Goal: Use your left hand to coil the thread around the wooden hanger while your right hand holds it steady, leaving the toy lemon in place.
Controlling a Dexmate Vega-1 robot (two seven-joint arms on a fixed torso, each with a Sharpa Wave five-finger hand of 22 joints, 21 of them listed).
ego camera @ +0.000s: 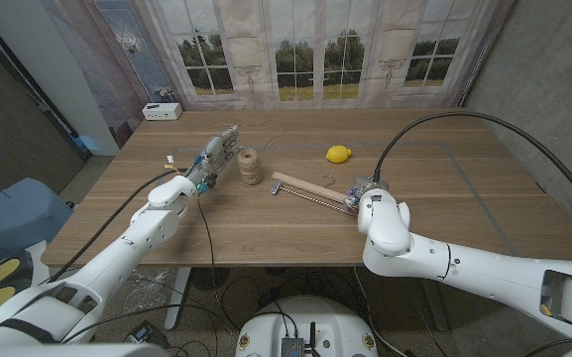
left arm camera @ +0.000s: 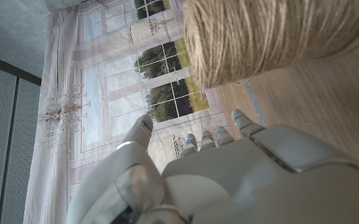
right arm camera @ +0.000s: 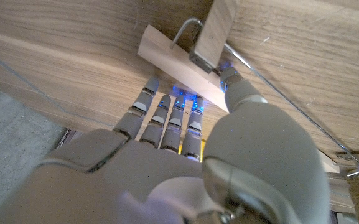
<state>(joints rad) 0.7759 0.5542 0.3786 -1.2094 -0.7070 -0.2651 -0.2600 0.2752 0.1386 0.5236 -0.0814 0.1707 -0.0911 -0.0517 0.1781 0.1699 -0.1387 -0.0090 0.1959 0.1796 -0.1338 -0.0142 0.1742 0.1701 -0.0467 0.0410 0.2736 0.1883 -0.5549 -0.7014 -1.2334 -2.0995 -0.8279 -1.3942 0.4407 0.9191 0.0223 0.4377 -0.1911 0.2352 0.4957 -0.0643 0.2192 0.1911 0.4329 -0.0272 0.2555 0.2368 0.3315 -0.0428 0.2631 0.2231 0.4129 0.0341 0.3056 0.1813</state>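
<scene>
A spool of tan thread point(ego camera: 251, 166) point(left arm camera: 272, 37) stands left of the table's middle. My left hand point(ego camera: 216, 157) point(left arm camera: 216, 174) is just to its left, fingers apart and holding nothing. The wooden hanger point(ego camera: 305, 186) point(right arm camera: 179, 62), with a metal hook and wire, lies slanted right of the spool. My right hand point(ego camera: 366, 191) point(right arm camera: 185, 143) sits over the hanger's right end. There its fingers point(right arm camera: 167, 109) lie against one side of the bar and the thumb against the other, not yet closed on it. The yellow toy lemon point(ego camera: 338, 154) sits behind the hanger, apart from both hands.
A small white box point(ego camera: 162, 111) stands at the table's back left corner. A black cable point(ego camera: 444, 124) arcs over the right half of the table. A blue chair point(ego camera: 8, 213) stands off the left edge.
</scene>
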